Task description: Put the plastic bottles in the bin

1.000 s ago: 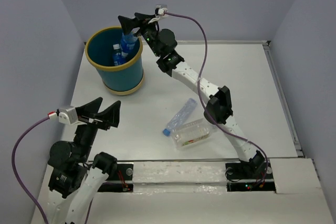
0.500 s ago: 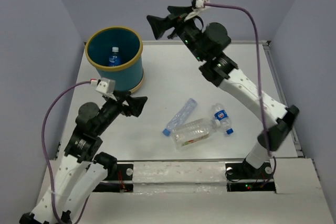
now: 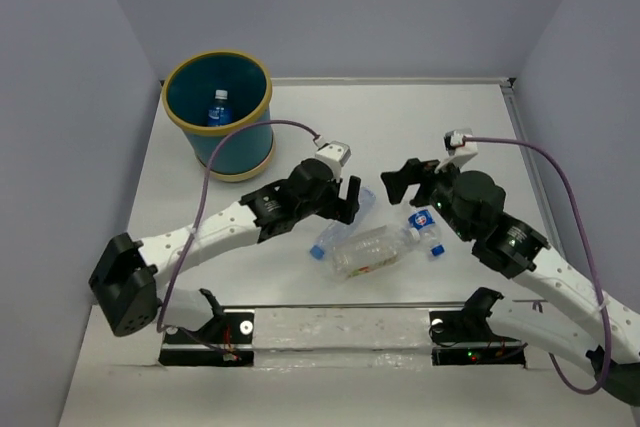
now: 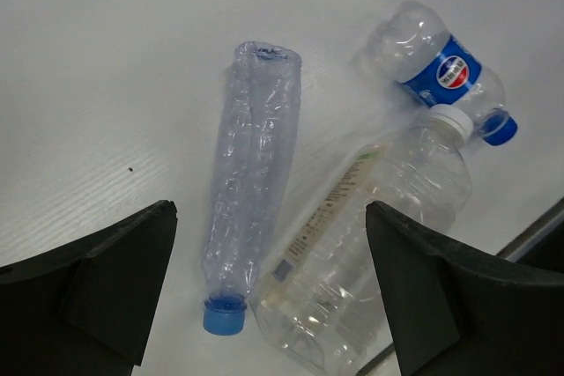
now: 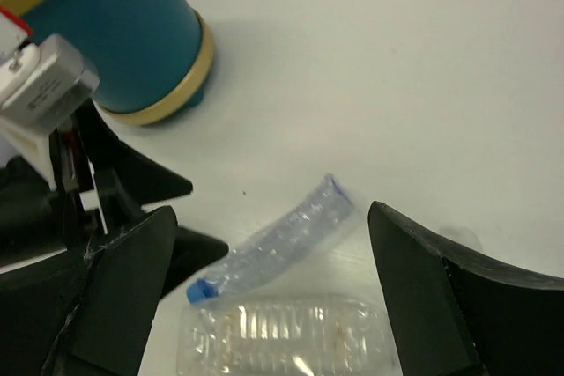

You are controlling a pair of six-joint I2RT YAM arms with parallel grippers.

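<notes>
While hanging low over the middle of the worktop (image 3: 300, 127), holds nothing: the left gripper (image 3: 350, 203), jaws wide apart. Right under the gap, a thin bottle (image 4: 251, 173), clear and crumpled, flat on its side, blue cap toward the front edge. Lies free on the worktop, not touched by either finger.

Just beside it, on the right, a big bottle (image 4: 370, 244) with a white cap and a pale label. Also flat on its side, its bottom end close to the blue cap of the thin bottle, maybe touching; hard to tell. Next to the white cap, a small bottle (image 4: 436, 63) with a blue label and a blue cap, lying down too, nearest the right edge of the three.

Hangs to the right of the left gripper, near the small bottle and a little behind it: the right gripper (image 3: 405, 182). Jaws wide apart, nothing between them. Faces left, toward the other gripper.

Stands upright at the back left corner of the worktop, well apart from both grippers: the bin (image 3: 240, 142). Teal, with a yellow rim and a yellow band at the bottom. Down inside it, a fourth bottle (image 3: 218, 109) with a white cap and a blue label.
</notes>
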